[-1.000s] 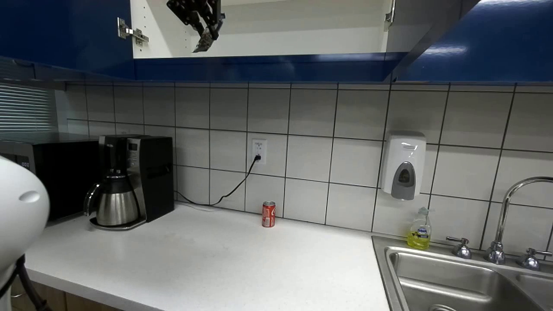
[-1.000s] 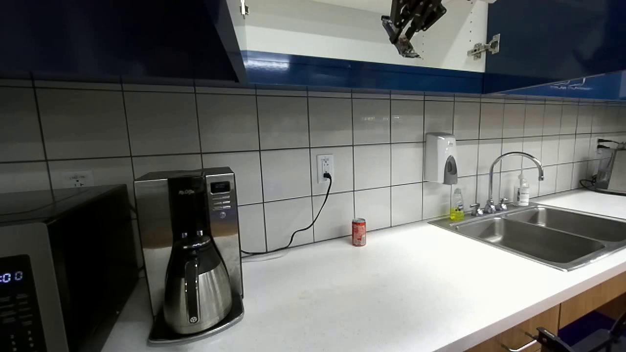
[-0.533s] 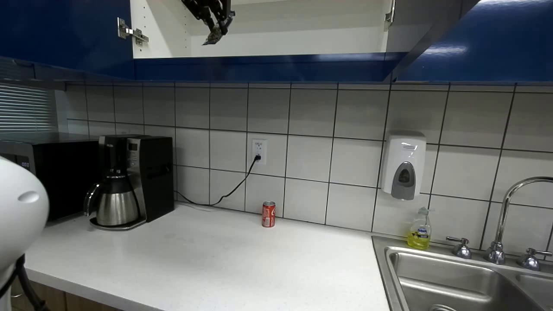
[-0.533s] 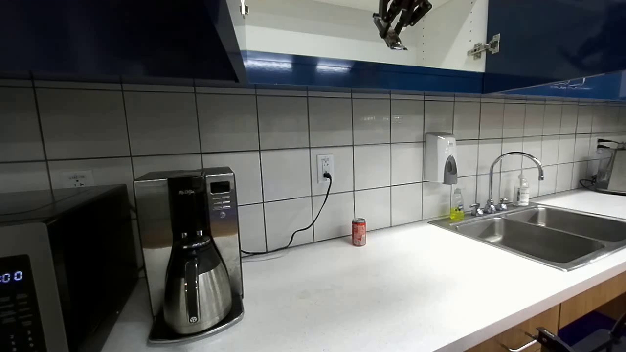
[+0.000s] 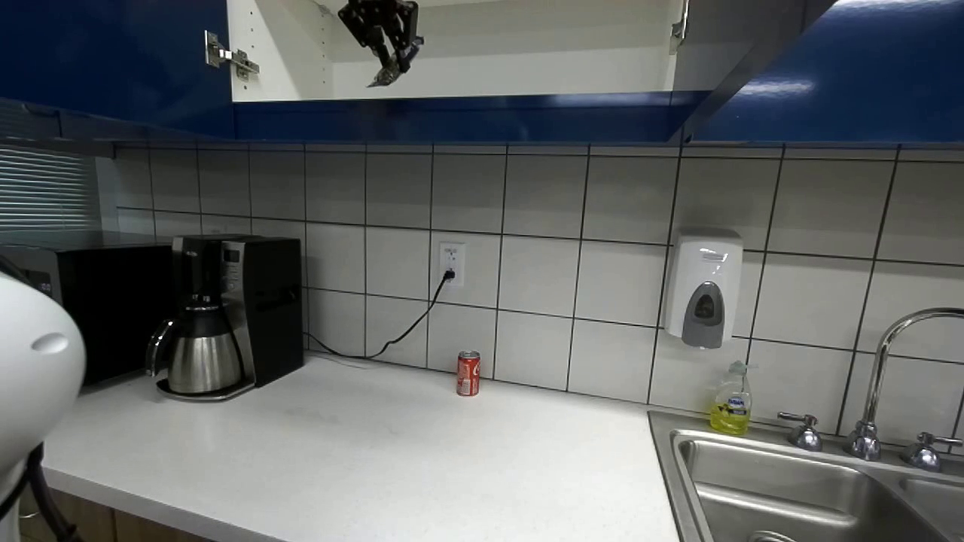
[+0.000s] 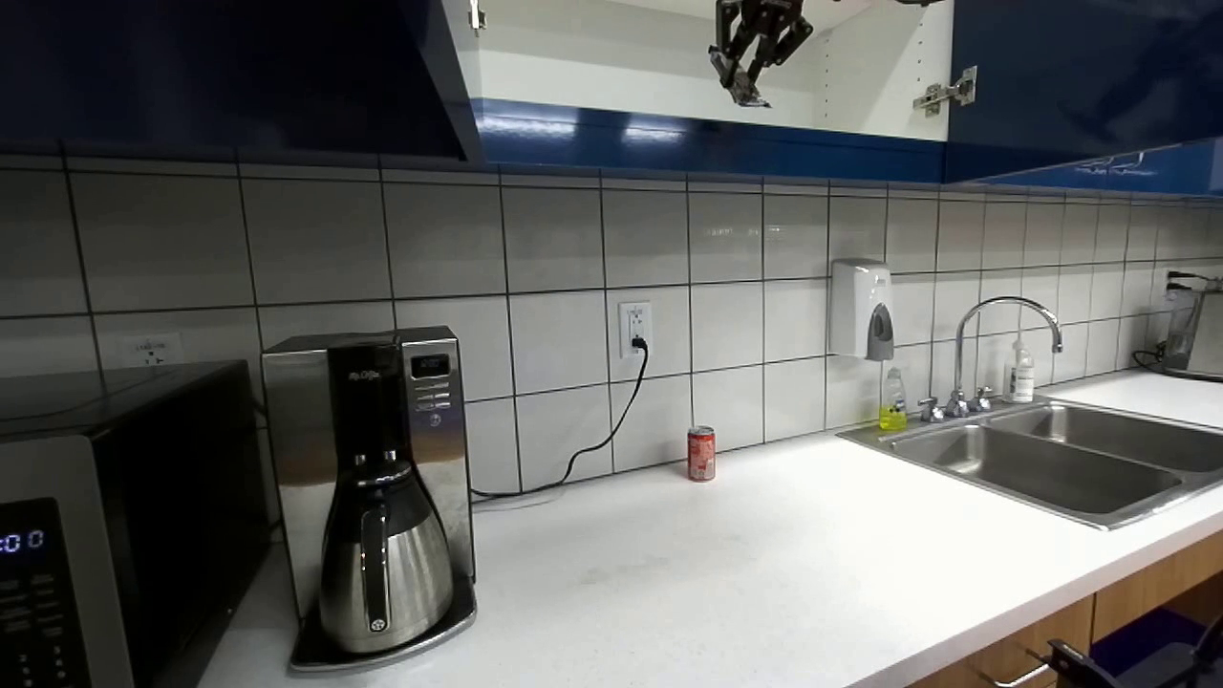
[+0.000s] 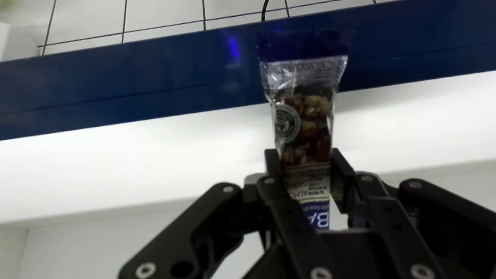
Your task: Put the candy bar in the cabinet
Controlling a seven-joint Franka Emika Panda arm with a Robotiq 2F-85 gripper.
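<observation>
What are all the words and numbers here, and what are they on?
"BA", cut off: candy bar wrapper
"ALMO", cut off: same wrapper
"NET WT": same wrapper
"Mr. Coffee": coffee maker
":00", cut off: microwave display
Too small or blurred to read: the wrapper's other print, red soda can, dish soap bottle, soap dispenser, white pump bottle, power outlet, microwave buttons, coffee maker buttons.

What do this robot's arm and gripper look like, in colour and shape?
The gripper is black, with jointed bars and round silver pins. The arm, in an exterior view, shows white and rounded, with an oval dimple and a black cable below.
</observation>
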